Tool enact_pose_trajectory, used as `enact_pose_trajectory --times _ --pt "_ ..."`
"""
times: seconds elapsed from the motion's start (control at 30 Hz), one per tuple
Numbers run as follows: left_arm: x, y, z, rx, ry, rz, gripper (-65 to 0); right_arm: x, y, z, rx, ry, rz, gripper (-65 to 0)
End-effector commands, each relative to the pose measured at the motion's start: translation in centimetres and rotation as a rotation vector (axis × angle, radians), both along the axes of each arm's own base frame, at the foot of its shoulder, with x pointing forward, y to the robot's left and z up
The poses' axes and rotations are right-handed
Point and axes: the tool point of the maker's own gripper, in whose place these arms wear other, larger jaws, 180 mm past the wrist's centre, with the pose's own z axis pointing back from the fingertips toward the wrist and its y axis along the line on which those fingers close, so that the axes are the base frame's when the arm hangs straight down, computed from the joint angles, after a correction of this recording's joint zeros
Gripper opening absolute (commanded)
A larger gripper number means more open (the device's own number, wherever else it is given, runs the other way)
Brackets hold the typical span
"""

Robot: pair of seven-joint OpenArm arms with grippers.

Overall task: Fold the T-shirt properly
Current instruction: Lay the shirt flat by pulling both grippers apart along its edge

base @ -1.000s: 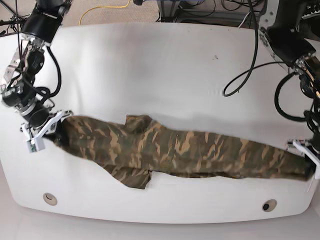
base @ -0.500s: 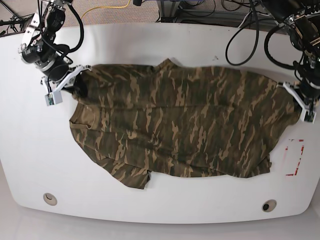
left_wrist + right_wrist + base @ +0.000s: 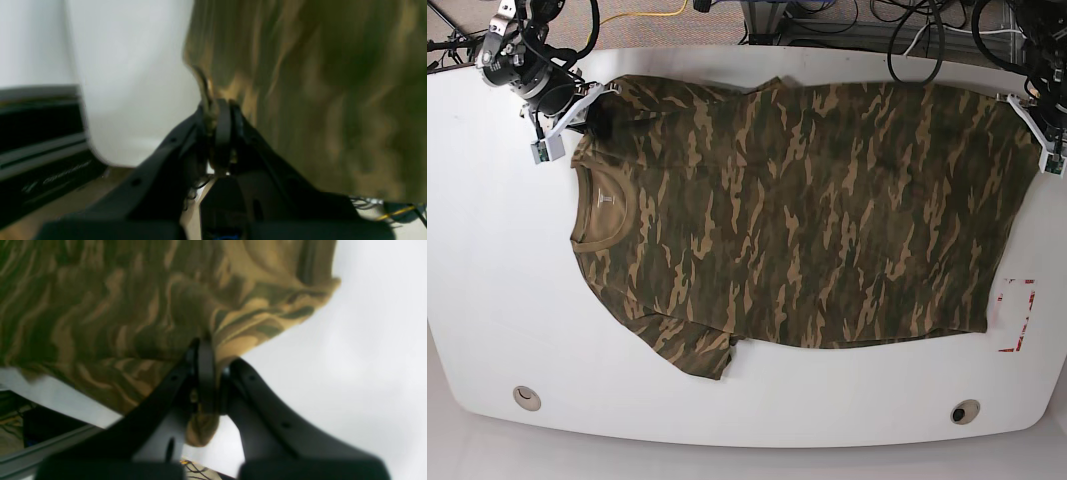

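**Spreading step, shirt drawn to the far edge**

T-shirt [image 3: 797, 210] lies spread flat across the surface [image 3: 487, 300], collar toward the right arm's side. Right fingers [image 3: 577, 105] are clenched on a shoulder corner, left fingers [image 3: 1033, 125] on a hem corner. Next move likely calls for letting go and regrasping for a fold. Far edge is close; bare room lies toward the near side.

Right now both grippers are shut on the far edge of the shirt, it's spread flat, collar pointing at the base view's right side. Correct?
Not quite. In the base view the T-shirt has its collar at the left, near the right gripper. The rest holds: the right gripper and the left gripper both pinch its far edge, and it lies spread out.
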Motion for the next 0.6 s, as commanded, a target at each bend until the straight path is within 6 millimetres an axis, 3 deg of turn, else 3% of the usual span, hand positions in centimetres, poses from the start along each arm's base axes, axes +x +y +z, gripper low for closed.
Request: enact_pose_trajectory --times 0.0,0.23,0.57 --pt "-0.5 0.4 0.5 0.027 0.005 -0.006 -65.0 -0.1 -0.2 0.6 -0.004 -0.023 0.002 -65.0" --pt "-1.6 0.5 -0.1 0.027 0.041 -0.006 -65.0 -0.6 -0.3 0.3 -0.005 -0.007 0.003 -65.0" --pt "-3.6 0.6 -0.9 0.030 0.099 -0.005 -65.0 -2.7 -0.3 -0.7 -0.004 0.051 -0.002 -65.0"
